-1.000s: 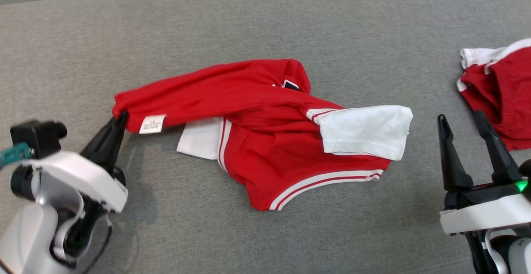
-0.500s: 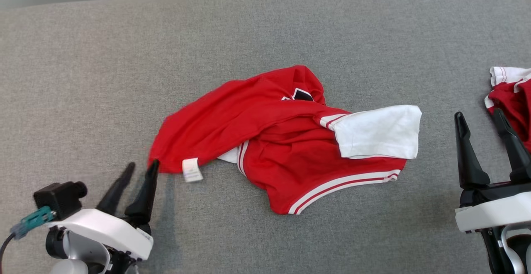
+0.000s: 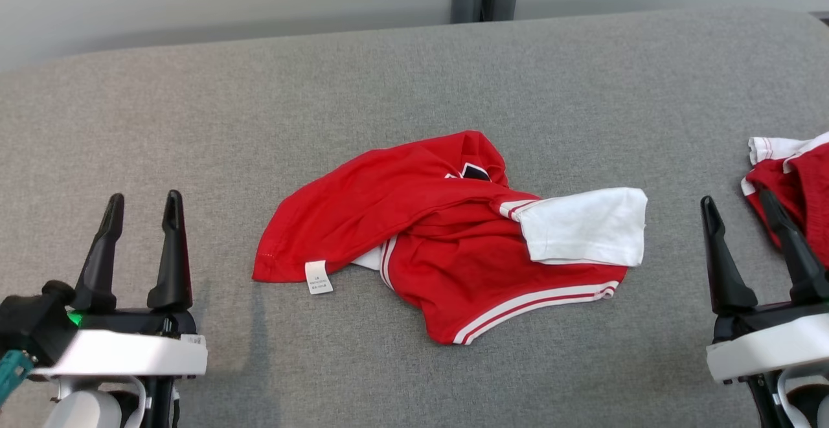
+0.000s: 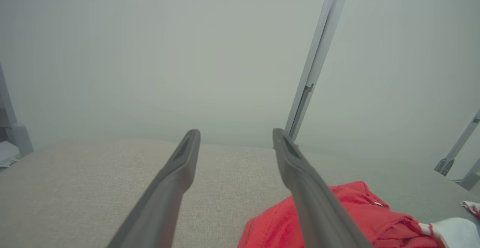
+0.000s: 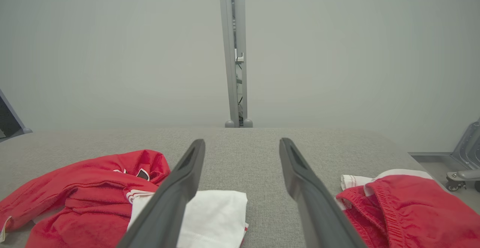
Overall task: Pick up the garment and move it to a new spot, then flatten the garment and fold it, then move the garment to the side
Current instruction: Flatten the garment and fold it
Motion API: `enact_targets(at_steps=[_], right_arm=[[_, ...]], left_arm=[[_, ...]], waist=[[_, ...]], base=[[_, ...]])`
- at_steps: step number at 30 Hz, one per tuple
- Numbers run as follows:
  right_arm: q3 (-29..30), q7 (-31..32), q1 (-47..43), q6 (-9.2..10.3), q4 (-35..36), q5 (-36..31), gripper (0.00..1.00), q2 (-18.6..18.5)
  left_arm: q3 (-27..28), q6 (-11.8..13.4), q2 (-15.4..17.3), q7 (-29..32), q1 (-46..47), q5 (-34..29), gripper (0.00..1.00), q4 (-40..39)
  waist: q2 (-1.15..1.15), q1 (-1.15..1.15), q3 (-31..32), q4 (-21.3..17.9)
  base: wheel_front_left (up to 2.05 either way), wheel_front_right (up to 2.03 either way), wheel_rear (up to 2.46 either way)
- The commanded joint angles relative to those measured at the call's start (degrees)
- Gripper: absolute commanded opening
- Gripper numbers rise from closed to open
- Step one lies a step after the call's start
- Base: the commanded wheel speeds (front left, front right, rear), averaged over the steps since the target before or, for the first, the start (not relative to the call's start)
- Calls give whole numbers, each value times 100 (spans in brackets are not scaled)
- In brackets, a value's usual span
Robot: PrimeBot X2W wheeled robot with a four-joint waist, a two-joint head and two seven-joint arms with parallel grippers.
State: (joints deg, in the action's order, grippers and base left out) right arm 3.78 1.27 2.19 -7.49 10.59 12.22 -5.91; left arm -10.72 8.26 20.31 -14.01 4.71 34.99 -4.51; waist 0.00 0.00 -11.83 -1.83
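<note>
While the crumpled red-and-white cloth garment (image 3: 447, 234) lies centred on the grey fabric bench (image 3: 324, 91) between the empty, wide-open left pincer (image 3: 145, 197) and right pincer (image 3: 737, 198), flattening seems the step in hand, needing grips on its edges.

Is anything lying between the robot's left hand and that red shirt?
No. The head view shows a bare stretch of grey fabric between the left hand and the red shirt.
</note>
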Motion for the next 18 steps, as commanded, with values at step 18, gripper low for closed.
enact_targets(at_steps=[18], right_arm=[[3,163,-244,0,166,14,100,1]], left_arm=[[-190,84,196,-15,-338,-515,100,-398]], waist=[[0,0,176,139]], base=[[0,0,0]])
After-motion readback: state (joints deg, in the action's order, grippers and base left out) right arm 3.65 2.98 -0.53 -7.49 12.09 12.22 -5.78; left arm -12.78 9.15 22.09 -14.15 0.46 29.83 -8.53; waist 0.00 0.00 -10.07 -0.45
